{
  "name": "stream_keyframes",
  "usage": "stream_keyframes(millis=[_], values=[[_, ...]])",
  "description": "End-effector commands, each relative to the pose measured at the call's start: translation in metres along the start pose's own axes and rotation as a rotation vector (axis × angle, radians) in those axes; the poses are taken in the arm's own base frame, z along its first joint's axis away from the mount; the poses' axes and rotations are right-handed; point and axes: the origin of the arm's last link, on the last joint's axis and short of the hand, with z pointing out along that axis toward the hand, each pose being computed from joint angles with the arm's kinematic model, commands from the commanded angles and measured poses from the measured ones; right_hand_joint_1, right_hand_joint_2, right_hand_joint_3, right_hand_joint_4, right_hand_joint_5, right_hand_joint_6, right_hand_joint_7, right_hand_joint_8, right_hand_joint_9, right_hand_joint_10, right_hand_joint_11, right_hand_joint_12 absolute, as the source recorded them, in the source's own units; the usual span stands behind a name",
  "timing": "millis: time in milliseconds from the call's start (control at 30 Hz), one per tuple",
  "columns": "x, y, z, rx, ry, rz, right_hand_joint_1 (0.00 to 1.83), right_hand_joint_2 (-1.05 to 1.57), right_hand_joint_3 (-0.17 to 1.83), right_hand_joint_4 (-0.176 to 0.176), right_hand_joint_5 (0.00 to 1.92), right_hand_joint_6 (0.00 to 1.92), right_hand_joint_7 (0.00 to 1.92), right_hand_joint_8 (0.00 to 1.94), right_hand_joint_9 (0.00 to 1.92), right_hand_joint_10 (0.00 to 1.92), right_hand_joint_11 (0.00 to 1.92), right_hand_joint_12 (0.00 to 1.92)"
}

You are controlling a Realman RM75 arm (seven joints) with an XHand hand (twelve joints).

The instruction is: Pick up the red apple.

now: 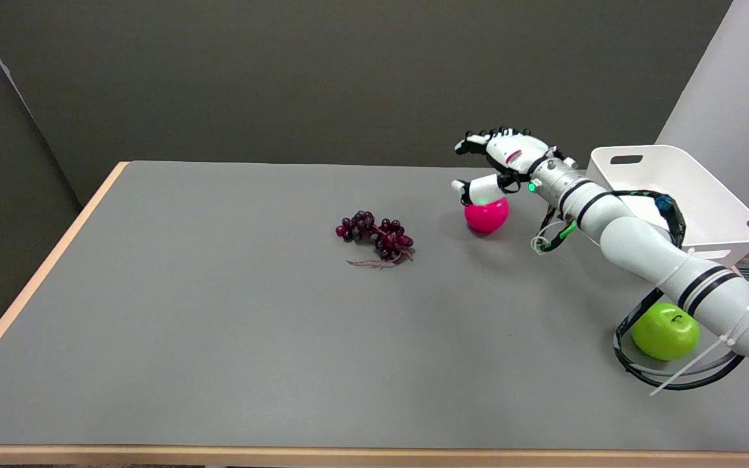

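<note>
High near-side view across table (218, 338)

Red apple (486, 215): small, round, glossy, looking more magenta-pink than true red in this lighting. It's sitting upright on the grey table surface, far-right area, approx 2 o'clock from the table's centre and well back from the near edge. Its top is being partly covered from above, so stem/crown isn't showing; lower body and sides are showing fully. It's casting a soft shadow toward the near side on the tabletop. It's resting on the table, not lifted. No visible dents or marks, w/ an even colour all round.
</note>
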Motion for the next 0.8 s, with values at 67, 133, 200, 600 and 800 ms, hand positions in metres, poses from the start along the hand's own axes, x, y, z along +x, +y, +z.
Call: stream_keyframes(millis=[67, 133, 200, 600, 800], values=[[-0.034, 0.011, -0.006, -0.017, -0.11, -0.069, 0.38, 0.64, 0.94, 0.065, 0.25, 0.49, 0.31, 0.35, 0.21, 0.7, 0.05, 1.11], [-0.034, 0.012, -0.007, -0.018, -0.113, -0.069, 0.41, 0.66, 0.87, 0.064, 0.25, 0.47, 0.32, 0.33, 0.21, 0.71, 0.04, 1.15], [-0.035, 0.012, -0.007, -0.018, -0.116, -0.068, 0.41, 0.66, 0.88, 0.064, 0.25, 0.47, 0.32, 0.33, 0.21, 0.71, 0.04, 1.15], [-0.048, 0.015, -0.008, -0.032, -0.147, -0.06, 0.42, 0.66, 0.88, 0.065, 0.25, 0.48, 0.32, 0.33, 0.22, 0.71, 0.05, 1.15], [-0.051, 0.014, -0.008, -0.03, -0.153, -0.059, 0.44, 0.66, 0.89, 0.066, 0.25, 0.47, 0.32, 0.33, 0.22, 0.71, 0.06, 1.16]])
